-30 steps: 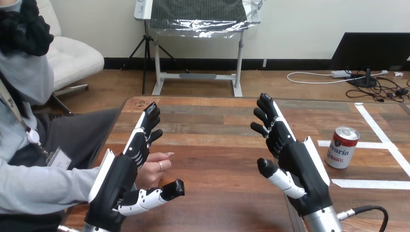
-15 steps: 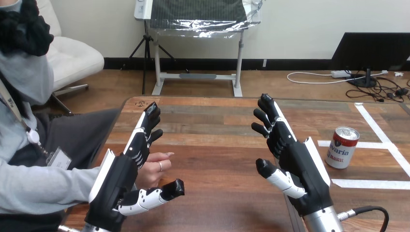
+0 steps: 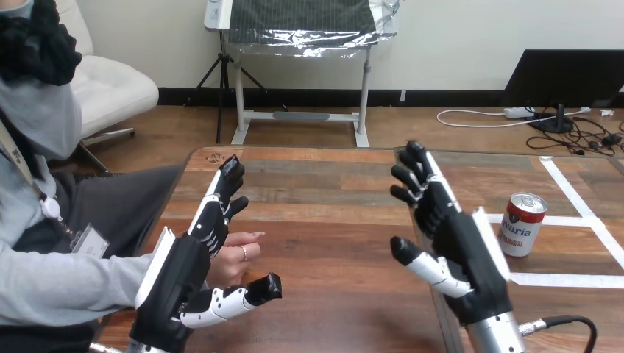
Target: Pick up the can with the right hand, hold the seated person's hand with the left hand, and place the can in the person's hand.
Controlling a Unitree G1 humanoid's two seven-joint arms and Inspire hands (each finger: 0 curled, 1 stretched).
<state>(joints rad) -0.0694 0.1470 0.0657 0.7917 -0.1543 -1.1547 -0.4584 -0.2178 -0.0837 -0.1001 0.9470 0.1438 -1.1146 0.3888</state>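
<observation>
A red and white can [image 3: 522, 223] stands upright on the table at the right. My right hand [image 3: 456, 243] is raised just left of the can, open, fingers straight and pointing away, with a small gap to the can. My left hand [image 3: 188, 261] hovers open at the table's left edge, thumb spread to the right. The person's hand [image 3: 237, 254] rests on the table right behind my left hand, partly hidden by it, fingers pointing right. I cannot tell whether the two touch.
White tape lines [image 3: 581, 213] mark the wooden table [image 3: 324, 191] around the can at the right. The person sits at the table's left side.
My right hand has shifted a little to the right, closer to the can. My left hand, the person's hand and the can have stayed put.
</observation>
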